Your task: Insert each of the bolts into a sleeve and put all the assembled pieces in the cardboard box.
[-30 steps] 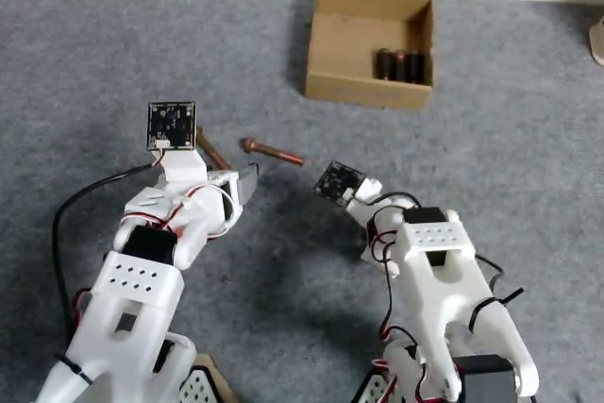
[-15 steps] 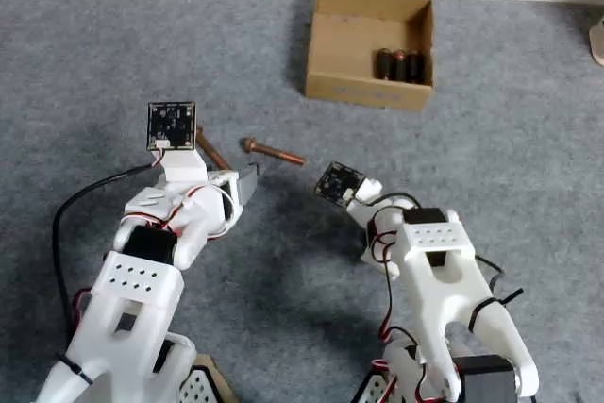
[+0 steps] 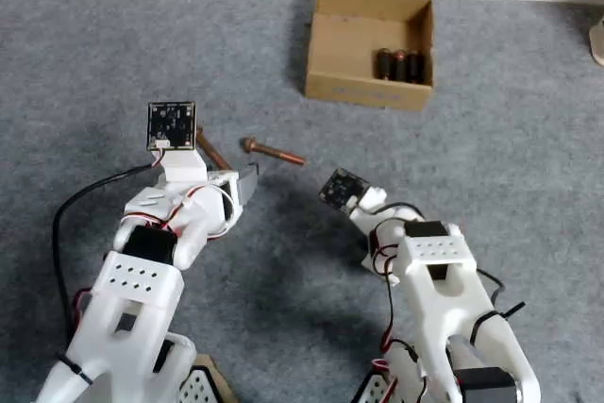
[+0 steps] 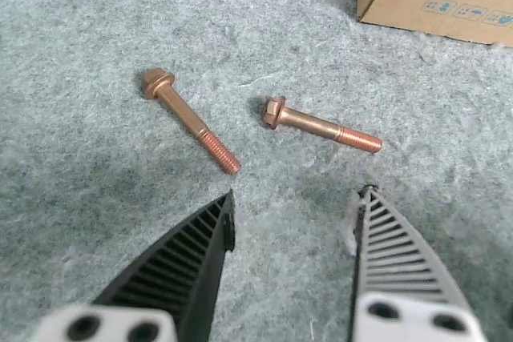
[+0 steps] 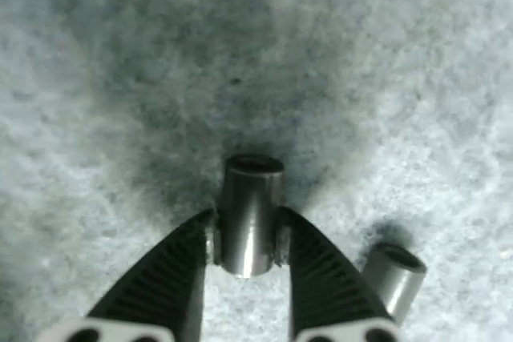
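Observation:
Two copper bolts lie on the grey carpet: one to the left and one beside it, the latter also in the high view. My left gripper hangs open just short of them, nothing between its fingers. My right gripper is shut on a dark metal sleeve, held with its open end away from the wrist, low over the carpet. A second sleeve stands on the carpet close beside it. The cardboard box sits at the back, with assembled dark pieces in its right corner.
The left arm and right arm stand side by side at the front, about a hand's width apart. Open carpet stretches between the bolts and the box. A pale object shows at the far right edge.
The right arm has shifted slightly toward the front and right, its wrist camera moving with it. The left arm and both bolts have stayed put.

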`<state>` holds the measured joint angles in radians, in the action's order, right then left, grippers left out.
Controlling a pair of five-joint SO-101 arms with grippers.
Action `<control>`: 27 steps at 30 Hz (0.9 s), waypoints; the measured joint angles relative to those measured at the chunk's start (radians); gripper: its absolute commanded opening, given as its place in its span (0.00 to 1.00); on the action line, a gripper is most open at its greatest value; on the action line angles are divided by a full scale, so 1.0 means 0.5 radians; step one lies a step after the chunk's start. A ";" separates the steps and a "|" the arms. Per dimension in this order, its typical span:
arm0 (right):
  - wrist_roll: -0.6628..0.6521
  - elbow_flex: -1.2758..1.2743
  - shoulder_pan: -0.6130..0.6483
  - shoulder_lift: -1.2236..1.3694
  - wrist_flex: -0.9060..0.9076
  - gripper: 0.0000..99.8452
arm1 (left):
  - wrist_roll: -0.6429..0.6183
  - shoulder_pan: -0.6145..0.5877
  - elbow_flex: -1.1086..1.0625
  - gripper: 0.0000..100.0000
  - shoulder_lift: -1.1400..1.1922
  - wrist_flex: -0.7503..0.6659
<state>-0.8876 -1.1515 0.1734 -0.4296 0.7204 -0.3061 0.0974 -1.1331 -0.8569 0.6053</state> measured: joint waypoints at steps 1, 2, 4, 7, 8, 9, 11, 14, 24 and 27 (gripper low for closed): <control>0.052 0.015 0.000 0.009 0.009 0.00 | 0.000 0.000 0.000 0.24 0.000 0.000; 0.089 0.037 0.000 -0.015 0.015 0.00 | 0.000 0.000 0.000 0.24 0.000 0.000; 0.163 0.061 0.000 -0.077 0.018 0.00 | 0.000 0.000 0.000 0.24 0.000 0.000; 0.252 0.083 0.012 -0.245 0.018 0.00 | 0.000 0.000 0.000 0.24 0.000 0.000; 0.276 0.083 0.015 -0.319 0.018 0.00 | 0.000 0.000 0.000 0.24 0.000 0.000; 0.298 0.083 0.015 -0.384 0.018 0.00 | 0.000 0.000 0.000 0.24 0.000 0.000; 0.344 0.083 0.015 -0.516 0.018 0.00 | 0.000 0.000 0.000 0.24 0.000 0.000; 0.476 0.083 0.015 -0.675 0.018 0.00 | 0.000 0.000 0.000 0.24 0.000 0.000; 1.329 0.021 0.015 -0.801 -0.196 0.00 | -0.003 0.037 0.000 0.04 0.000 0.000; 1.559 -0.101 0.015 -0.804 -0.396 0.00 | -0.003 0.031 0.000 0.02 0.000 0.000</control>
<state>-0.1082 -1.2022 0.1811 -0.8316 0.5224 -0.3076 0.1128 -1.1331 -0.8569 0.6053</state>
